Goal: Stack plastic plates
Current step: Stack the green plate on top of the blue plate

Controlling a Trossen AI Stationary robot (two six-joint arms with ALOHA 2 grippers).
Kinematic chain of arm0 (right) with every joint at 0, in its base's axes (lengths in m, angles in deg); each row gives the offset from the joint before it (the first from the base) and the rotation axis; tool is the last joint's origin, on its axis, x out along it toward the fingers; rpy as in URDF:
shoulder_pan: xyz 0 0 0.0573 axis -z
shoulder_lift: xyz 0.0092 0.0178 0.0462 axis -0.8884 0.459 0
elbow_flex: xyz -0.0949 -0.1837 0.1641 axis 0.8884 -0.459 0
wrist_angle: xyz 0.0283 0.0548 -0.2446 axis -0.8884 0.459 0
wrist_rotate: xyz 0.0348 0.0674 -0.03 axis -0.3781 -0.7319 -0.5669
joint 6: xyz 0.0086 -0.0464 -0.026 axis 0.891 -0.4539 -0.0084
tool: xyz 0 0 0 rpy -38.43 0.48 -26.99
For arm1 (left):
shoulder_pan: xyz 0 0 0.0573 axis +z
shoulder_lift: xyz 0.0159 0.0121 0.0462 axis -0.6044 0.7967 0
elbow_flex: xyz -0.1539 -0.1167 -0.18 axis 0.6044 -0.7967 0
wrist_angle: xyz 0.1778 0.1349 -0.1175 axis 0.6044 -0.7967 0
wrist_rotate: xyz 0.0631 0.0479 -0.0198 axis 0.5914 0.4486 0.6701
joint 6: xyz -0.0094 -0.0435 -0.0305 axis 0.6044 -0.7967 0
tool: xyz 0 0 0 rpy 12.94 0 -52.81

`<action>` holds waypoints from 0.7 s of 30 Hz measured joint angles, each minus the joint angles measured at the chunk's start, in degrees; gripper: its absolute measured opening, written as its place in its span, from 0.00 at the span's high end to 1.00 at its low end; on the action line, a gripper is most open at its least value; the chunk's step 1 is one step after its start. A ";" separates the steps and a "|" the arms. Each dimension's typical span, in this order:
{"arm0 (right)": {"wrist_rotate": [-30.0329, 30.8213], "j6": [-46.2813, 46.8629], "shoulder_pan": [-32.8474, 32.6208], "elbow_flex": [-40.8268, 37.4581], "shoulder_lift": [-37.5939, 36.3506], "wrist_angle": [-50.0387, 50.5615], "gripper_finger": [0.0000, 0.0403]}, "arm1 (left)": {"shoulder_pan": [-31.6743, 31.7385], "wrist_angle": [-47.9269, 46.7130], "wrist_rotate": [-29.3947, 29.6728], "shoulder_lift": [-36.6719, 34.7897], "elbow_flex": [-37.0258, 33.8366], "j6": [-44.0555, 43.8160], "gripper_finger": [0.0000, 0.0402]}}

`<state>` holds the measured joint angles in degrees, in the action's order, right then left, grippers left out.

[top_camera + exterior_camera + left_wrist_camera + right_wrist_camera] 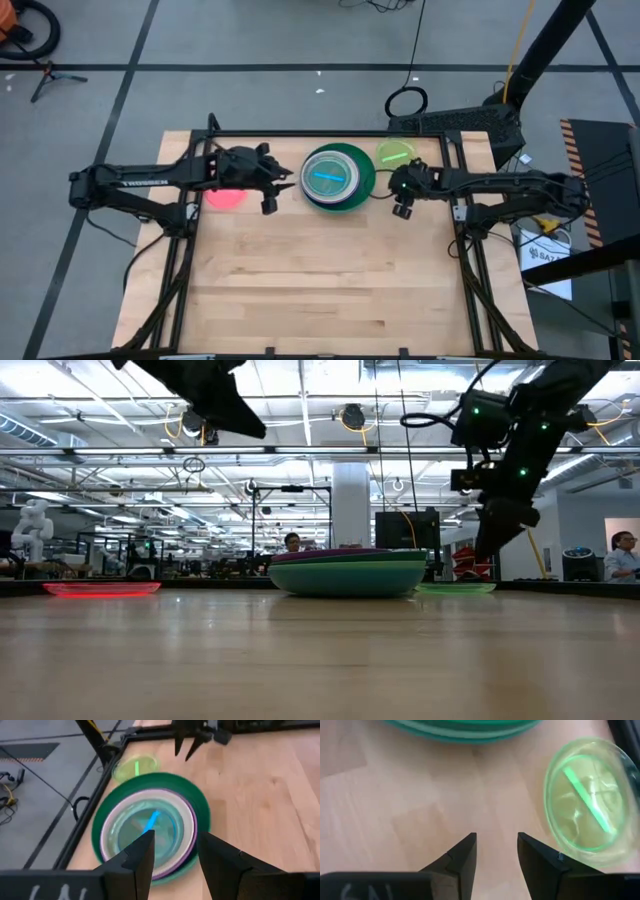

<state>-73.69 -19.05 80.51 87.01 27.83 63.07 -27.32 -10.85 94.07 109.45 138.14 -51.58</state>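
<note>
Step in hand: the stack [338, 178] is partly built near the far edge of the table [330, 280], with a teal plate at the bottom and a clear blue plate on top. The lime plate [395, 153] and the pink plate [226, 197] lie alone on the wood.
Next move (my judgement): the right gripper [496, 851] must shift sideways over the lime plate, go down and pinch its rim.
Right arm: it reaches in from the right side, raised above the table; the fingers are open and empty, and the lime plate is just beside them.
Left arm: the left gripper [174, 851] hangs above the near rim of the stack (a little toward the pink plate); its fingers are apart and hold nothing.
Risk: the thin rim may slip from the fingers.
</note>
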 joint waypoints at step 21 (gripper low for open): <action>-13.06 -10.65 21.40 7.25 2.04 -8.90 0.67 | 0.76 -0.50 2.65 -0.40 0.00 2.21 0.62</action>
<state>-86.76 -29.70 101.91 94.26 29.87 54.17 -26.55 -11.35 96.72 109.05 138.14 -49.37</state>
